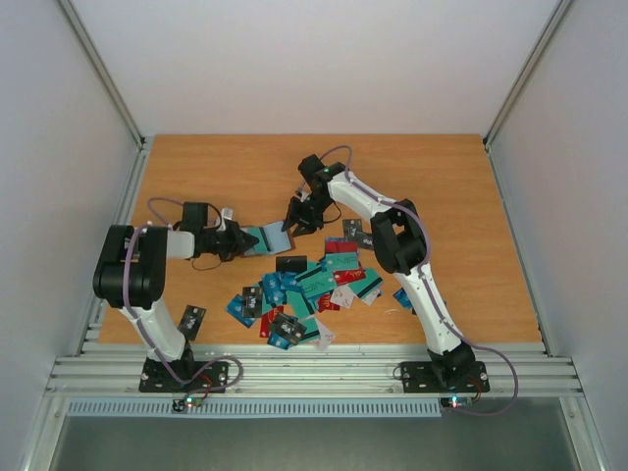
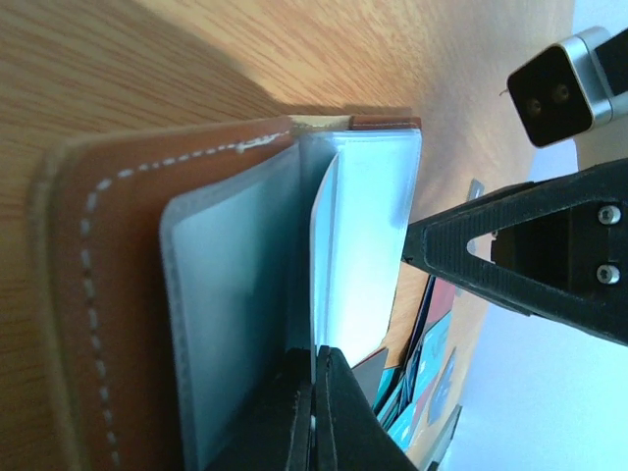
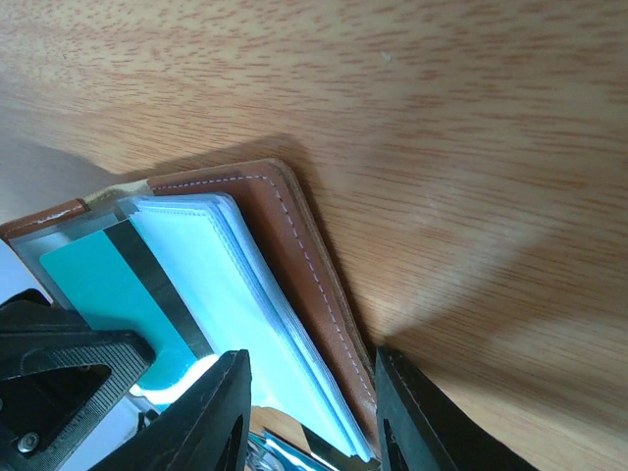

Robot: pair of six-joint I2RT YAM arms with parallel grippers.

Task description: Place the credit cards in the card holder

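The card holder lies open on the table, brown stitched cover outside and clear plastic sleeves inside. My left gripper is shut on the edge of one clear sleeve, holding it up from the rest. A teal credit card with a dark stripe sits in a sleeve. My right gripper is part shut, its fingers on either side of the sleeve stack and brown cover on the holder's right side. Whether they press it I cannot tell. Several more credit cards lie in a loose pile nearer the arms.
A single dark card lies by the left arm's base, another beside the right arm's elbow. One finger of the right gripper points at the sleeves' edge. Metal rails run along the near table edge.
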